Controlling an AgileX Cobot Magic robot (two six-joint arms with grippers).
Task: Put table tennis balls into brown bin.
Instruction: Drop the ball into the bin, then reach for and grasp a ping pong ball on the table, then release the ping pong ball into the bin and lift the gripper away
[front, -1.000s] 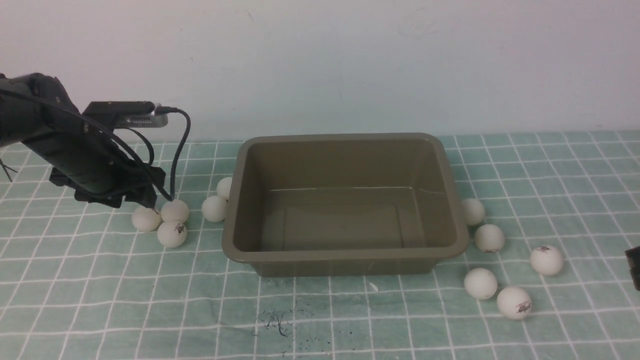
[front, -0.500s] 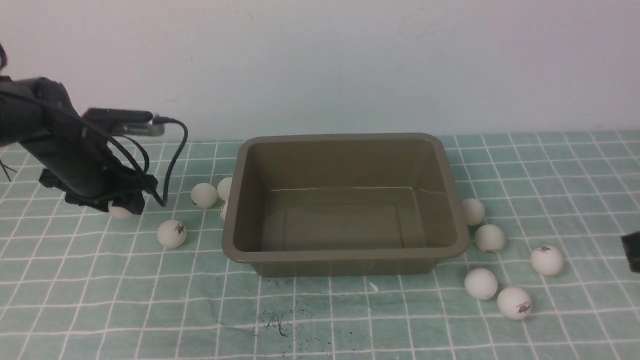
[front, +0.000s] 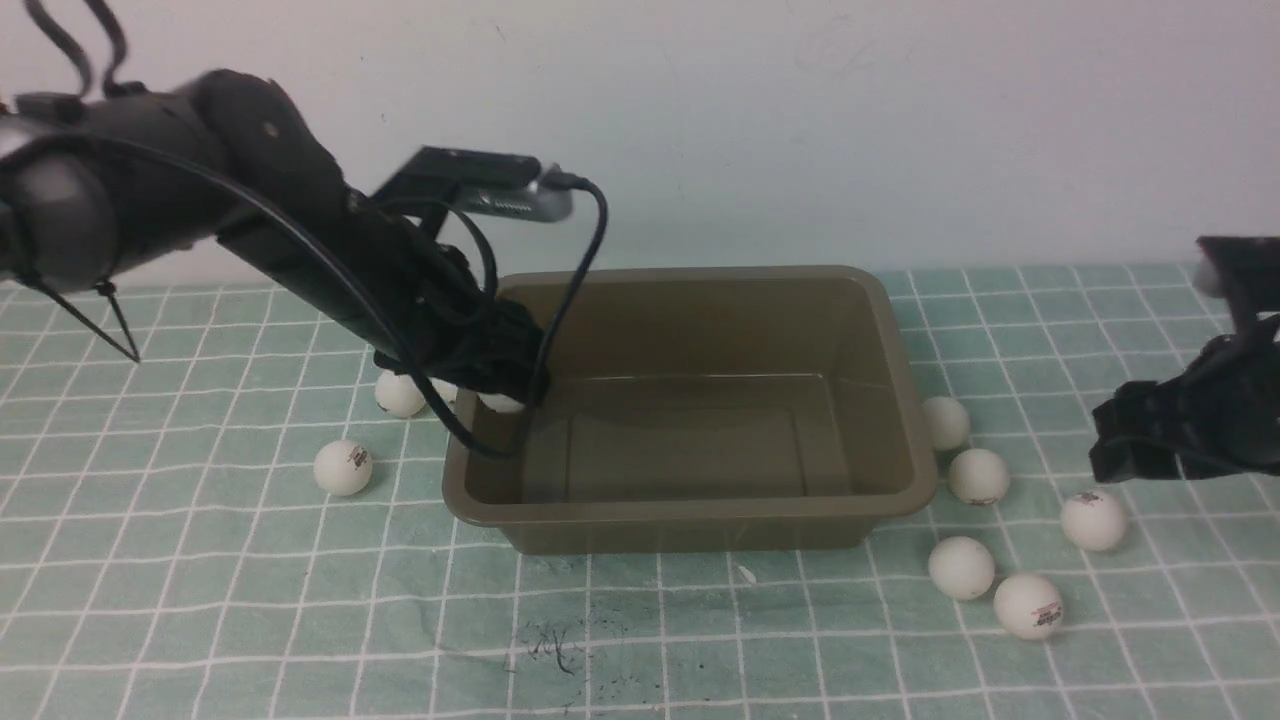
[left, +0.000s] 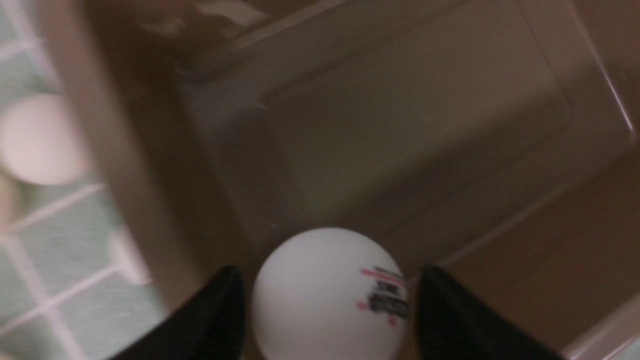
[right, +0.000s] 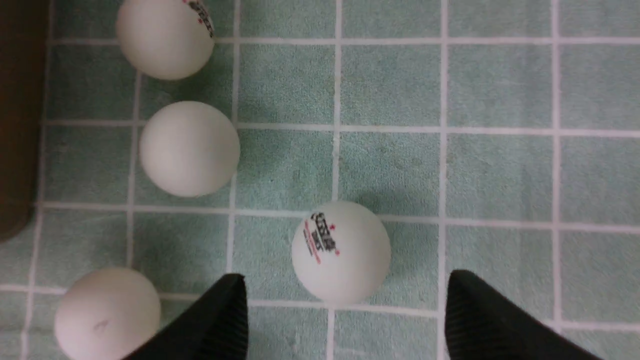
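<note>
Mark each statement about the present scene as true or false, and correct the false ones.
1. A ball is between the fingers of the left hand. True.
2. The brown bin lies upside down. False: it stands upright, its opening facing up.
3. The right hand is holding a ball. False: its fingers are apart and hold nothing.
4. Five balls lie on the table to the right of the bin. True.
5. The wall behind the table is black. False: it is pale.

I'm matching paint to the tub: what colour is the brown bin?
Dull olive-brown, best seen in the front view of the brown bin.
</note>
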